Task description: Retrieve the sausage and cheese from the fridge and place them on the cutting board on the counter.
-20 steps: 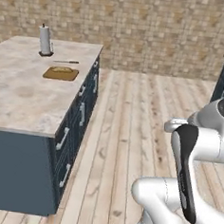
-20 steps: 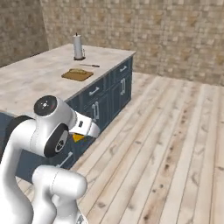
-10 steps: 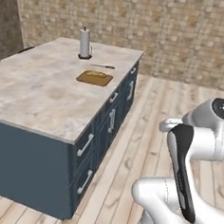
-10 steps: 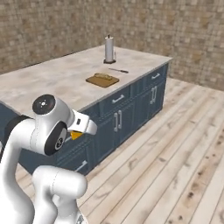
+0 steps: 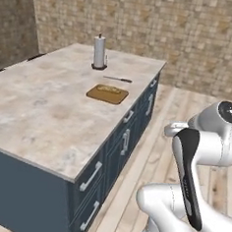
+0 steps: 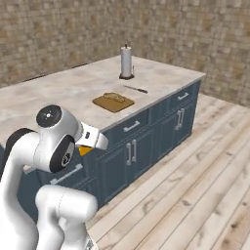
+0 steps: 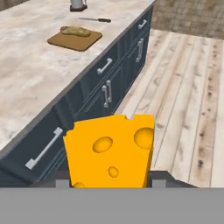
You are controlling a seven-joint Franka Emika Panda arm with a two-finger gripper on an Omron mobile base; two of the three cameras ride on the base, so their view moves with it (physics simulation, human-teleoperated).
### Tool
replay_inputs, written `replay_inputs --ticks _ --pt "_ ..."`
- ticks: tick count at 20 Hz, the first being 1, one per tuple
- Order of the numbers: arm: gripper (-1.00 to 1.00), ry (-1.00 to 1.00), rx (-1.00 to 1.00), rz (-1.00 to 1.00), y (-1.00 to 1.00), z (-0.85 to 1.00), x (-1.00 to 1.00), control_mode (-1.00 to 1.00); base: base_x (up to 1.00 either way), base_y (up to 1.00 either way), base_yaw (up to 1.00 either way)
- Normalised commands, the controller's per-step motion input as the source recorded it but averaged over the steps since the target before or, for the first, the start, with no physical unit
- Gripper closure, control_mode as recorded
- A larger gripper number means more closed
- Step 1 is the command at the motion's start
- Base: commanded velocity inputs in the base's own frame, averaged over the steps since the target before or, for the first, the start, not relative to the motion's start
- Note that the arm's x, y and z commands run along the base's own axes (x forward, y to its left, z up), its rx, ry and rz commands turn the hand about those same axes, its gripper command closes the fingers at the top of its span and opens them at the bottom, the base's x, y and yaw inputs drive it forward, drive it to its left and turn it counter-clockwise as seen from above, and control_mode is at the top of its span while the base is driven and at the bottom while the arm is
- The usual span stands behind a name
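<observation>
Hand view puts the cheese (image 7: 110,151) right up against the lens: a yellow-orange wedge with round holes, sitting between the two dark tips of the tool (image 7: 109,178), which is clamped on its lower end. From the right base view a small orange corner of it (image 6: 85,150) pokes out beneath the white hand, held in the air beside the dark blue cabinets and short of the bench (image 6: 73,90).

As I judge it, this block will handle easily. It looks light for its bulk and firm enough to keep its shape, but softer than wood or metal, so a hard squeeze could dent or crumble it. Its flat broad faces are the sensible place to press; the sloping edges of a wedge would let it squirt sideways. The grip sits low on the block, so most of it stands clear of the tips, and a quick swing might rock it in the hold. A slow carry seems wise.

The cutting board (image 5: 107,93) lies on the bench well ahead, with a knife (image 5: 118,79) and a paper towel roll (image 5: 99,51) beyond it. Something tan and lumpy (image 7: 75,31) already rests on the board; whether that is the sausage I cannot tell. Bare board remains beside it, enough to set the wedge down flat.
</observation>
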Motion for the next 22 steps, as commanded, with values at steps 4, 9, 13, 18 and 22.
replay_inputs --ticks 4,9,13,18,22 --pt "1.00 0.00 0.00 0.00 0.00 0.00 0.00 1.00 0.84 -0.07 0.28" --pt "1.00 0.00 0.00 0.00 0.00 0.00 0.00 1.00 0.80 -0.12 0.28" --pt "1.00 0.00 0.00 0.00 0.00 0.00 0.00 1.00 0.69 -0.22 0.27" --pt "1.00 0.00 0.00 0.00 0.00 0.00 0.00 1.00 0.62 -0.26 0.28" --pt "1.00 0.00 0.00 0.00 0.00 0.00 0.00 1.00 0.62 -0.26 0.28"
